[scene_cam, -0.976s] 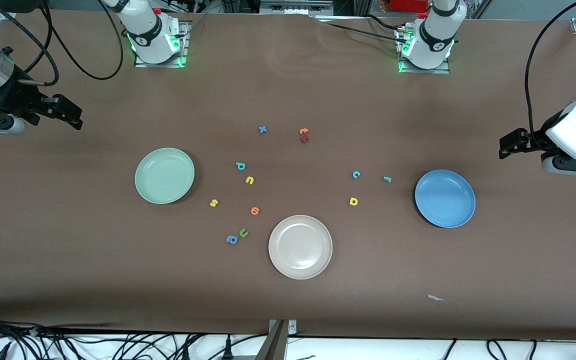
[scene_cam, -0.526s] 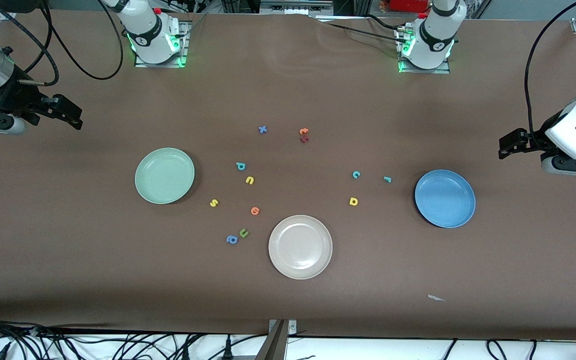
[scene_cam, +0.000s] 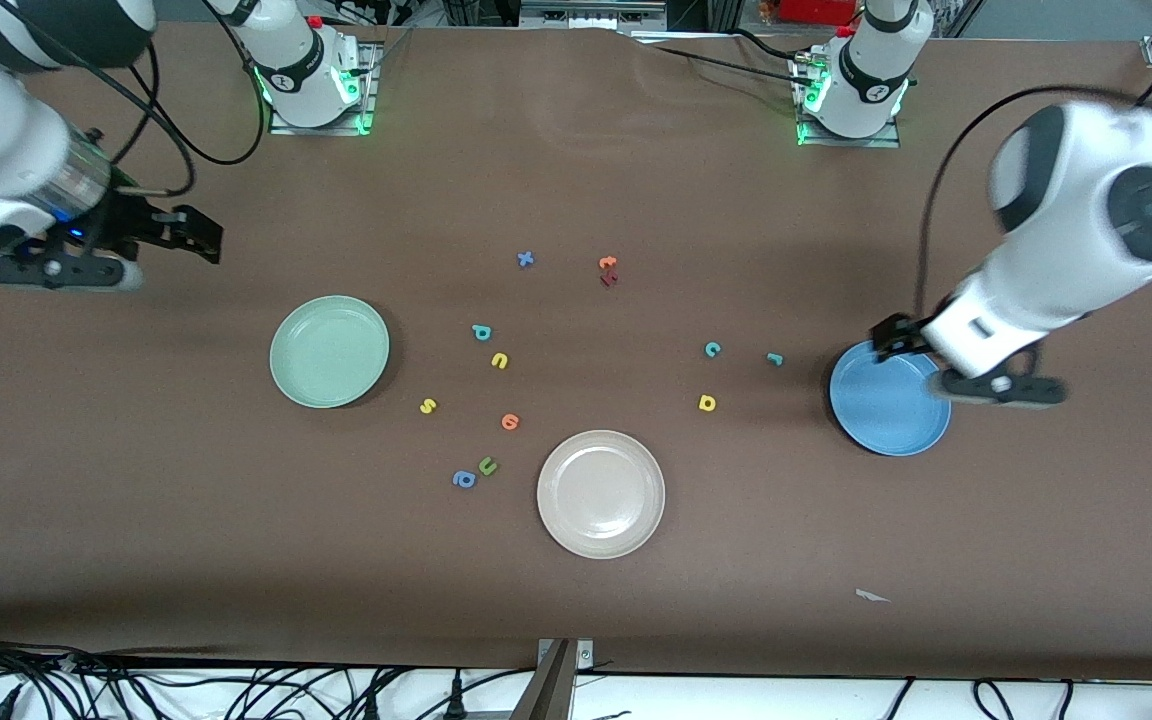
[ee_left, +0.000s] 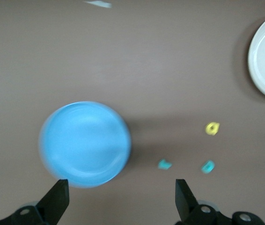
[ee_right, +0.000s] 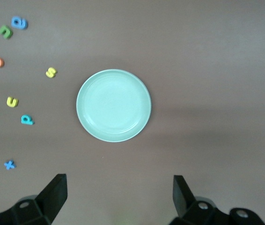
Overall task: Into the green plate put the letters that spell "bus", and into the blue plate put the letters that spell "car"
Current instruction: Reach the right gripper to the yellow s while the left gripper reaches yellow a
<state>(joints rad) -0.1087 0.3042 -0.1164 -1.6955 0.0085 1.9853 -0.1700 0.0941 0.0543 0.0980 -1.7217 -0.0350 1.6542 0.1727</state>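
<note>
Left gripper (scene_cam: 894, 338): I saw it wide open and holding nothing, over the blue plate (scene_cam: 891, 400) rim.
Right gripper (scene_cam: 198, 238): also wide open, over bare table near the green plate (scene_cam: 329, 351).
Teal b (scene_cam: 481, 332), yellow u (scene_cam: 500, 361), yellow s (scene_cam: 427, 406): on the table beside the green plate.
Teal c (scene_cam: 712, 349), yellow a (scene_cam: 707, 403), darker teal r (scene_cam: 775, 359): on the table near the blue plate.

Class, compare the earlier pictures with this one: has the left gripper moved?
Yes. The left gripper has swung in from the table's edge and now hangs over the rim of the blue plate, which has stayed put.
</note>
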